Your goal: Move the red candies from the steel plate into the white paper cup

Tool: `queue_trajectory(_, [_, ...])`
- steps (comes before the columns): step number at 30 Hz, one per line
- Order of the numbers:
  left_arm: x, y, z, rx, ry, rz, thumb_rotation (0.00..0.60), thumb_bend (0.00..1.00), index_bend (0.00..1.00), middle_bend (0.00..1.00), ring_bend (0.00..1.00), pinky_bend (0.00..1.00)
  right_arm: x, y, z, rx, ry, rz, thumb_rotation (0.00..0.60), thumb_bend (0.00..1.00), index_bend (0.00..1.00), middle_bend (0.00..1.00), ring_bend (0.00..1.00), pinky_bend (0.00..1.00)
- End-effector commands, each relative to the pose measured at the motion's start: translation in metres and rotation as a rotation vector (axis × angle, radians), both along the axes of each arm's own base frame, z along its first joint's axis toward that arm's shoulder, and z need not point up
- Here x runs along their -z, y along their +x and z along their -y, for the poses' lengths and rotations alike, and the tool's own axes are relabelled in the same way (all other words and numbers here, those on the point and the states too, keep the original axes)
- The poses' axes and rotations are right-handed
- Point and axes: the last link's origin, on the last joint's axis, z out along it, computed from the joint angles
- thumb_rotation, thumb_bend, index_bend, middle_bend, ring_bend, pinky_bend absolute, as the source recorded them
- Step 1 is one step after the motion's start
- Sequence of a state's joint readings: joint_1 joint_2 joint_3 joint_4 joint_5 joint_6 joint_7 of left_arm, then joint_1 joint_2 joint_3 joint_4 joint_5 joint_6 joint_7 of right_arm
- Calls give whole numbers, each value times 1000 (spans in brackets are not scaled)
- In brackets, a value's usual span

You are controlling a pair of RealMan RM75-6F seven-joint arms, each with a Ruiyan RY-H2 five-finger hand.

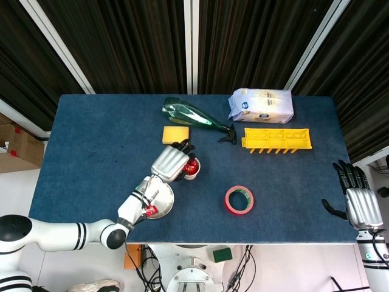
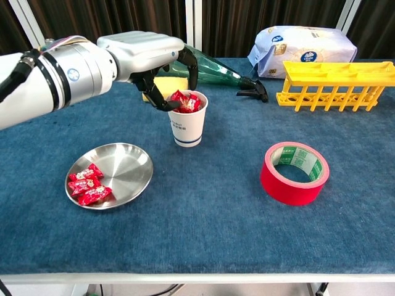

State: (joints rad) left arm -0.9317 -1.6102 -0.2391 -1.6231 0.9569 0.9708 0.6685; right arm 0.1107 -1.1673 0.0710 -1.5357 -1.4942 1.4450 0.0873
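A white paper cup (image 2: pixel 187 126) (image 1: pixel 193 172) stands mid-table, piled to the rim with red candies (image 2: pixel 187 102). My left hand (image 2: pixel 148 58) (image 1: pixel 170 163) hovers over its mouth. The thumb sits by the left rim and the other fingers arch above, apart from the candies. The top candy lies on the pile, and I see nothing pinched in the hand. To the cup's lower left is the steel plate (image 2: pixel 123 169) (image 1: pixel 164 199), with three red candies (image 2: pixel 86 184) (image 1: pixel 148 210) at its left side. My right hand (image 1: pixel 361 205) hangs open beyond the table's right edge.
A red tape roll (image 2: pixel 294 172) (image 1: pixel 239 200) lies right of the cup. Behind the cup are a yellow sponge (image 1: pixel 175 135), a green bottle (image 2: pixel 216 68) on its side, a yellow rack (image 2: pixel 333 83) and a white bag (image 2: pixel 305 44).
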Motion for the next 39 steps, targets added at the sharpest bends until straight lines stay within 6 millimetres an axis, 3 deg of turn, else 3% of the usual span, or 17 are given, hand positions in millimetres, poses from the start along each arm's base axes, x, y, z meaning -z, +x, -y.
queue_trajectory(1, [-3,-3,0,-3,8,-6,600,310,268,209,75,258,0,0,0,-1,0,0,600,238,0,0,0,0])
queue_trajectory(9, [-32,-21,10,-27,68,7,600,311,264,209,75,259,-1,0,-1,-3,-3,2,600,237,0,0,0,0])
queue_trajectory(18, [-59,-80,50,-119,30,-29,600,311,348,209,75,258,1,0,0,3,2,3,600,238,0,0,0,0])
queue_trajectory(28, [-54,-127,87,-160,-35,-48,600,289,358,209,75,258,2,1,-1,1,7,0,600,238,0,0,0,0])
queue_trajectory(39, [-52,-147,106,-196,-71,-89,600,267,356,209,75,258,3,1,-1,1,11,-1,600,238,0,0,0,0])
